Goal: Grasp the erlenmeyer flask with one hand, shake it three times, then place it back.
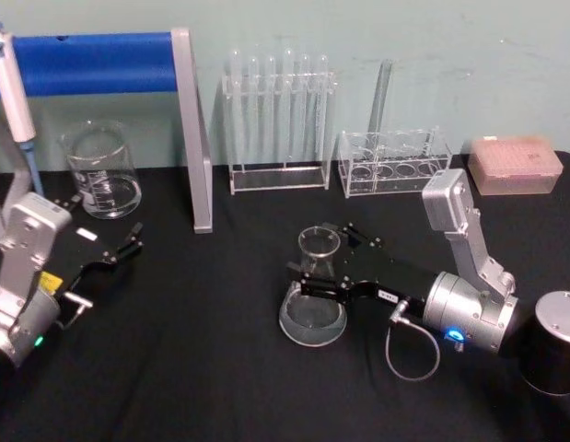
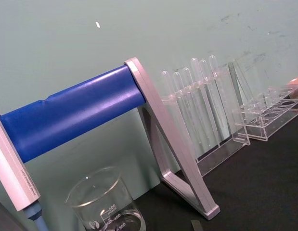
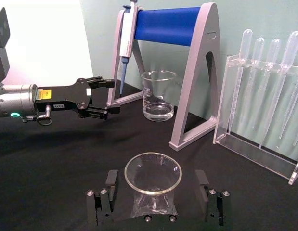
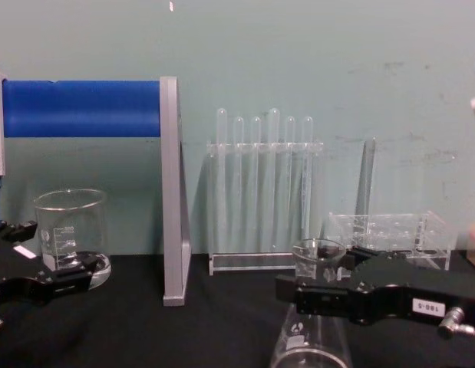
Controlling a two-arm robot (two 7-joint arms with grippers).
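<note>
Right gripper (image 1: 323, 267) jaws are being held wide either side of the erlenmeyer flask (image 1: 314, 293) neck, not touching. Flask is being left upright on the black table (image 1: 202, 368), centre-near. Left gripper (image 1: 122, 249) is parked open, far left.

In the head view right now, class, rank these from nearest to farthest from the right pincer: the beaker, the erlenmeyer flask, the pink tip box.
1. The erlenmeyer flask: between the fingers of the right pincer, table centre.
2. The pink tip box: back right, by the wall.
3. The beaker: back left, under the blue stand.
</note>
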